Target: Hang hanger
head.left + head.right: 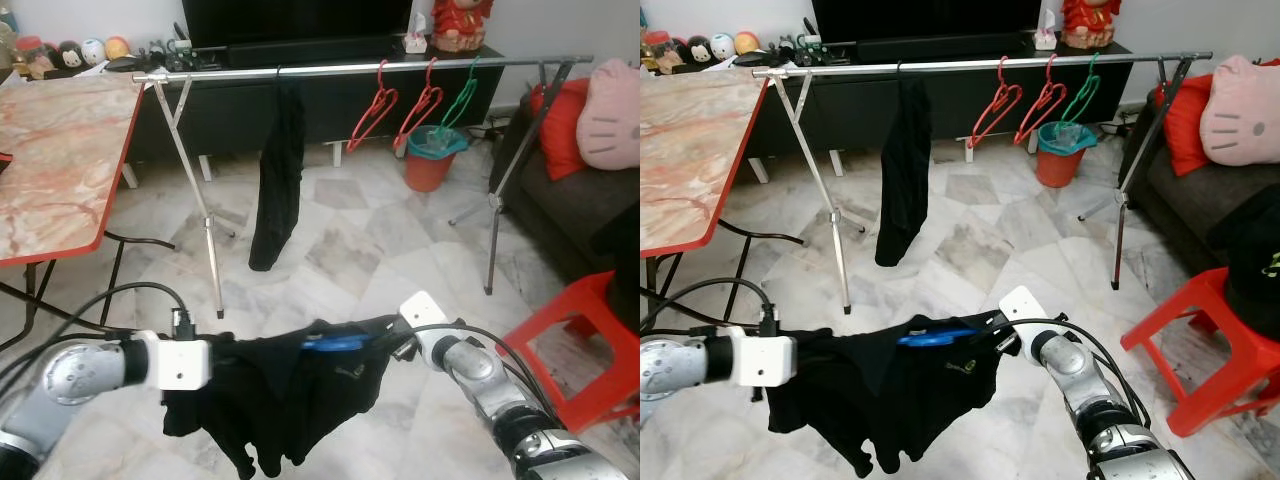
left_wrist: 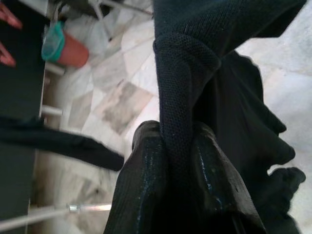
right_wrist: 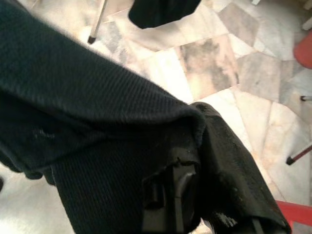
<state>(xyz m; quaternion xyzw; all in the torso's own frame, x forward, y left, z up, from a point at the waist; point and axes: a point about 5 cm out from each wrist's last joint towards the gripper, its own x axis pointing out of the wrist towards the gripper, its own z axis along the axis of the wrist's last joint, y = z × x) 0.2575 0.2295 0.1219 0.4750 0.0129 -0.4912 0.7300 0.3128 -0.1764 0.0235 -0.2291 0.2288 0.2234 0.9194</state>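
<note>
Two grippers are engaged on one black garment [image 1: 290, 395], which spans the gap between them at chest height above the marble floor [image 1: 350, 240]. My left gripper [image 2: 183, 161] has its two fingers [image 2: 146, 180] closed tight on a bunched fold of the knit cloth; the fabric rises from between the pads and the rest drapes down past them. My right gripper [image 1: 400, 345] is at the opposite end of the garment. In the right wrist view the cloth lies folded over one finger [image 3: 229, 170], and I cannot tell how far that pair is open or what it grips. A blue hanger [image 1: 335, 344] sits inside the garment, just beside my right fingers and well apart from my left ones; a short blue length shows at the top edge.

Beyond both grippers, across the floor, stands a silver clothes rail [image 1: 380, 68]. On it hang a second black garment [image 1: 278, 180] opposite the midpoint between my grippers, and two red hangers [image 1: 375, 105] plus one green hanger [image 1: 458, 100] further toward my right side. An orange bin [image 1: 432, 158] stands behind the rail. A marble-top table [image 1: 60, 160] is outboard of my left gripper; a red stool [image 1: 585, 345] is outboard of my right.
</note>
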